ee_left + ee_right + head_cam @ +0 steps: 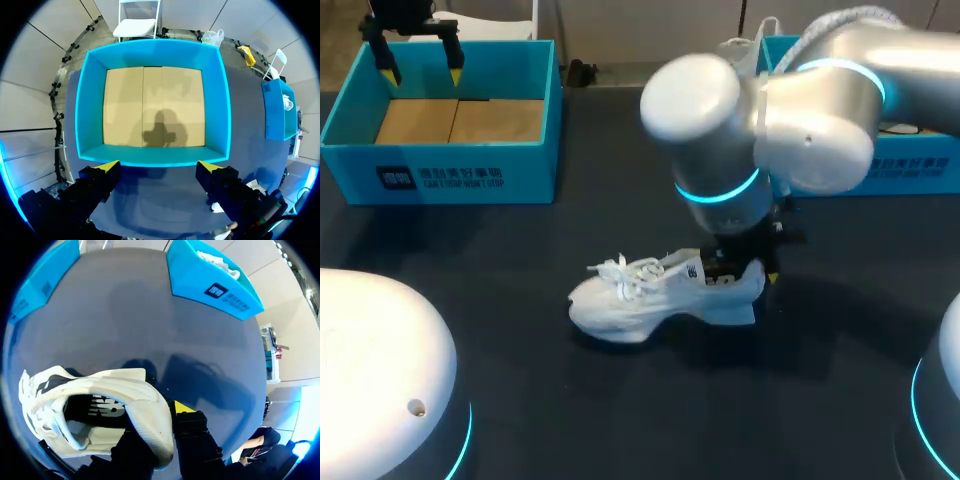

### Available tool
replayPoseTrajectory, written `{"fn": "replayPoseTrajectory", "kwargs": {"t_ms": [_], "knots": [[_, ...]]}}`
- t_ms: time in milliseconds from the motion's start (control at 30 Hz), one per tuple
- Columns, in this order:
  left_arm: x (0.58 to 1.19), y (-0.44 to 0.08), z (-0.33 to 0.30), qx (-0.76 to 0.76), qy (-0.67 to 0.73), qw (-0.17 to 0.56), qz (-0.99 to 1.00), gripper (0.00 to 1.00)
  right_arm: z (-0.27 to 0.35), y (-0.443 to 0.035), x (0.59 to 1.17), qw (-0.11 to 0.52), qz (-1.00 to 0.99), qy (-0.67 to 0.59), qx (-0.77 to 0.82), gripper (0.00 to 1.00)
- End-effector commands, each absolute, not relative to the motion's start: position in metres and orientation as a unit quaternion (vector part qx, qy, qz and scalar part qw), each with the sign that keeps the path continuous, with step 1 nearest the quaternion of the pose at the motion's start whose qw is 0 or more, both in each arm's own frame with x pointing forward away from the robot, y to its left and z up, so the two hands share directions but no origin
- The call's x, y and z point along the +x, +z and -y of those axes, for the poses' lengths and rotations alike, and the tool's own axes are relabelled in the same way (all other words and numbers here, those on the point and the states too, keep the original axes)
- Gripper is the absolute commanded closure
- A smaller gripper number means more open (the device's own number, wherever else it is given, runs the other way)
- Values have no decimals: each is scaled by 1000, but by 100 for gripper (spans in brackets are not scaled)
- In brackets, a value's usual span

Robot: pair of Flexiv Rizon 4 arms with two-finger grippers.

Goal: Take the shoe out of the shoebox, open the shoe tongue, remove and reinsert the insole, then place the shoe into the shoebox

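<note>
Our right gripper [745, 272] is clamped on the heel of the white sneaker [650, 295] on the table [570, 420] (toe toward nine o'clock). Our left gripper [420, 65] hangs spread over the teal shoebox [450, 172] at ten o'clock.

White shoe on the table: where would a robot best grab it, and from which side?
Probably the heel wall, from above. The shoe stands upright on its sole with its opening facing up, so that thin rim can sit between two fingers. The right gripper is at that spot.
</note>
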State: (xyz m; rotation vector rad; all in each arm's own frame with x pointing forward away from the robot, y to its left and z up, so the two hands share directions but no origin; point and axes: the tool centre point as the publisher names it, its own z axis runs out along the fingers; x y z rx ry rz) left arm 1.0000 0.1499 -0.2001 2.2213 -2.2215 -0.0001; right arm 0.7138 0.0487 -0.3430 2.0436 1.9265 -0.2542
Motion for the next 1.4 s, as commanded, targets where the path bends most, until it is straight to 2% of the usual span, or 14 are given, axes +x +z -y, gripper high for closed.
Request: {"fn": "replayPoseTrajectory", "kwargs": {"t_ms": [33,300,333,367,433,467,500,533,967,1033,1200,1400], "knots": [[1000,-200,-150,707,0,0,707,0,-48,-369,720,155,-675,-87,716,100],[1000,-200,-150,707,0,0,707,0,-42,-388,721,148,-671,-69,723,100],[1000,-200,-150,707,0,0,707,0,-41,-390,721,145,-669,-65,726,86],[1000,-200,-150,707,0,0,707,0,-40,-391,720,144,-669,-66,726,60],[1000,-200,-150,707,0,0,707,0,-40,-391,720,141,-672,-67,724,39],[1000,-200,-150,707,0,0,707,0,-40,-391,720,139,-672,-68,725,8],[1000,-200,-150,707,0,0,707,0,-40,-391,720,139,-672,-68,725,8],[1000,-200,-150,707,0,0,707,0,-40,-387,719,136,-671,-66,726,0],[1000,-200,-150,707,0,0,707,0,-49,-316,719,102,-732,-19,674,0],[1000,-200,-150,707,0,0,707,0,-49,-305,718,90,-767,-6,635,0],[1000,-200,-150,707,0,0,707,0,-57,-272,712,7,-924,62,378,0],[1000,-200,-150,707,0,0,707,0,-57,-272,712,7,-924,62,378,0]]}}
